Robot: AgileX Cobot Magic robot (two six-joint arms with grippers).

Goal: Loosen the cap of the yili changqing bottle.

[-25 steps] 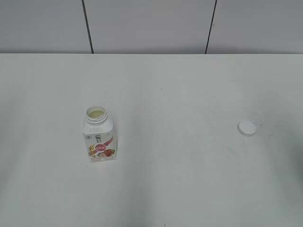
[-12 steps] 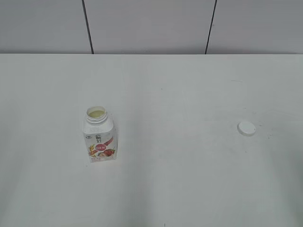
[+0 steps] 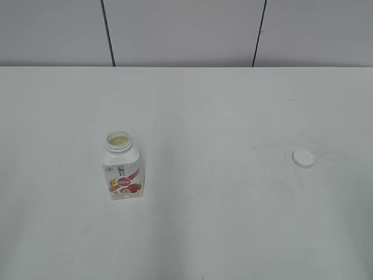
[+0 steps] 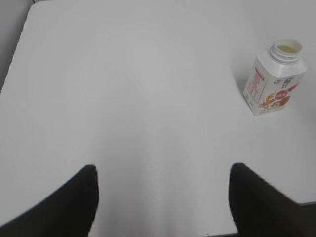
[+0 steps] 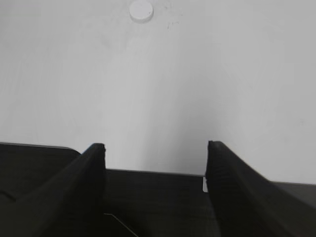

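The yili changqing bottle point(image 3: 122, 169) stands upright on the left of the white table, its neck open with pale liquid showing; it also shows in the left wrist view point(image 4: 274, 79) at the upper right. The cap point(image 3: 303, 158) lies flat on the table at the right, far from the bottle, and shows at the top of the right wrist view point(image 5: 141, 10). My left gripper point(image 4: 163, 173) is open and empty, well short and to the left of the bottle. My right gripper point(image 5: 155, 148) is open and empty near the table's front edge, far short of the cap. Neither arm shows in the exterior view.
The white table point(image 3: 221, 221) runs to a grey panelled wall point(image 3: 186, 29) at the back. The table's dark front edge point(image 5: 153, 197) lies below the right gripper. The table's left edge shows in the left wrist view point(image 4: 15, 54).
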